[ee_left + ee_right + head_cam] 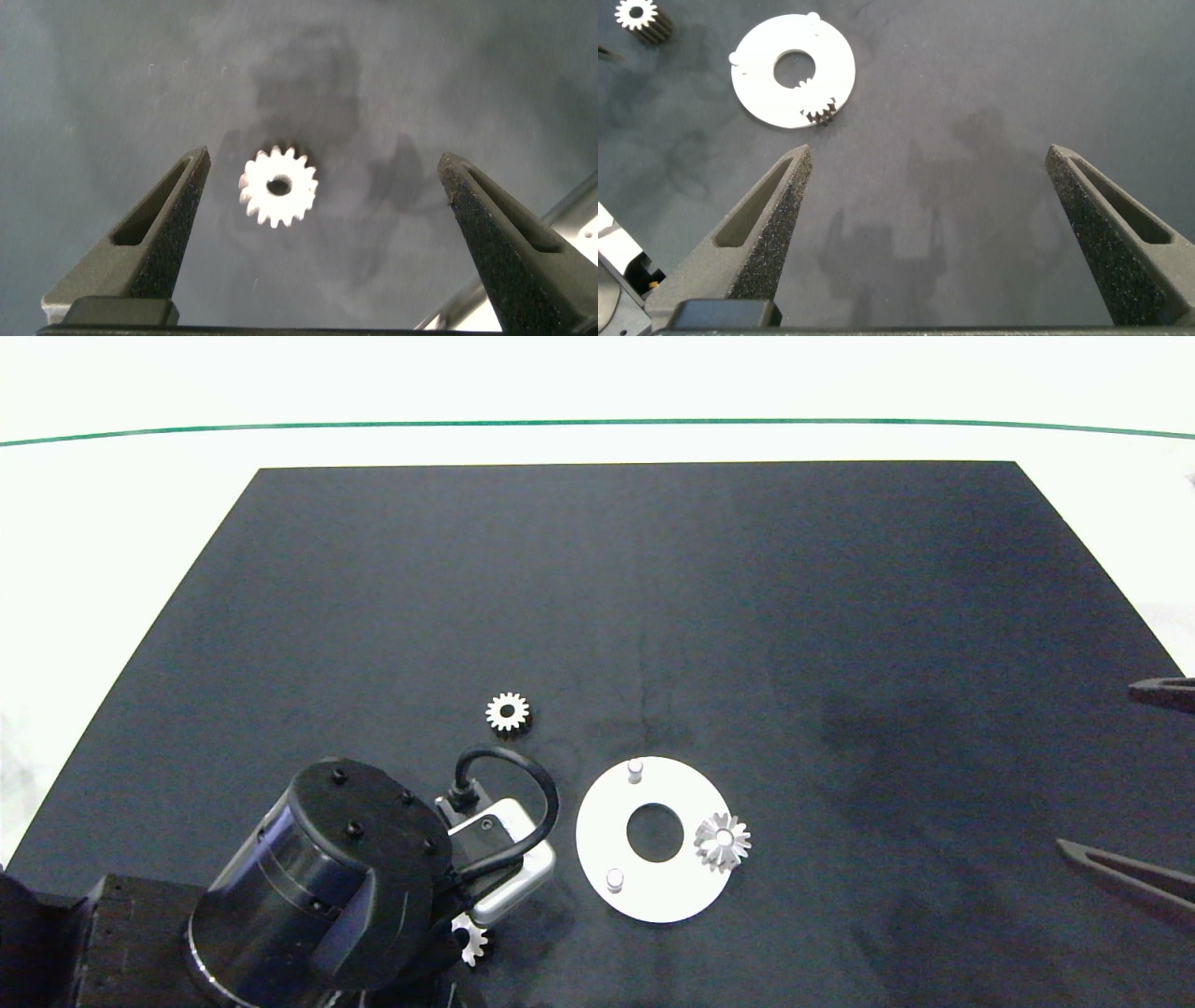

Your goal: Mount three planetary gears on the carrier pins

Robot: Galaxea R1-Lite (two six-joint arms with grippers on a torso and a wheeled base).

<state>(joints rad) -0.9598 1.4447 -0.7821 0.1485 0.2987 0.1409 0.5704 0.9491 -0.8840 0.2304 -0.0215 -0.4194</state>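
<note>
The white disc (597,821) lies on the black mat with two bare carrier pins (635,768) (614,878) standing on it. One planetary gear (722,841) sits on the disc's right pin and shows again as a gear (820,101) on the disc (757,84). A second gear (508,712) lies loose on the mat, beyond the disc. A third gear (278,187) lies flat on the mat below my left gripper (325,163), whose fingers stand open on either side of it, not touching. In the head view my left arm half hides that gear (470,938). My right gripper (929,154) is open and holds nothing, well to the right of the disc.
The black mat (653,597) covers most of the white table, and a green line (597,423) runs along the far side. My left arm and its wrist camera (504,859) stand just left of the disc. The right fingers (1120,870) reach in at the right edge.
</note>
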